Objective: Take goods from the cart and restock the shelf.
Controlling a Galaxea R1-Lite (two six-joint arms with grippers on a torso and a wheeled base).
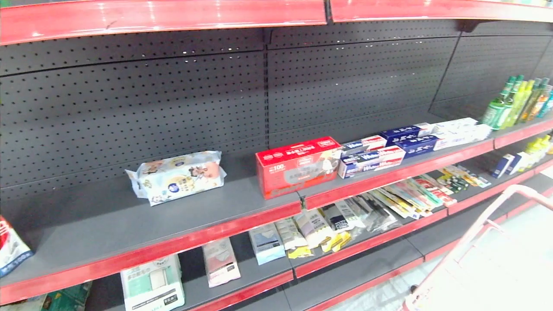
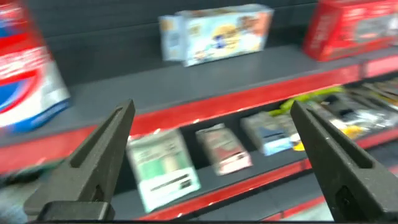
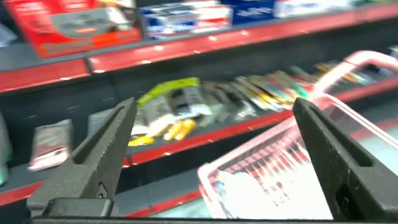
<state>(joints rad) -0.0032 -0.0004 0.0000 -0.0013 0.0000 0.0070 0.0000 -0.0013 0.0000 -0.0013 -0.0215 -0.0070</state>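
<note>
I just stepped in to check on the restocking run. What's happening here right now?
Nothing is being handled at this moment. The left gripper and right gripper are both open and empty, held in front of the shelf. On that shelf sit a pack of wipes, a red box and toothpaste boxes. The pink cart stands to the robot's right.

A matt grey finish is being shown by the shelf board (image 1: 108,220), and light is being reflected by its glossy red edge strip (image 1: 173,248). Dull perforated metal is being shown by the back panel (image 1: 173,95), shiny plastic film by the wipes pack (image 1: 177,176).
</note>
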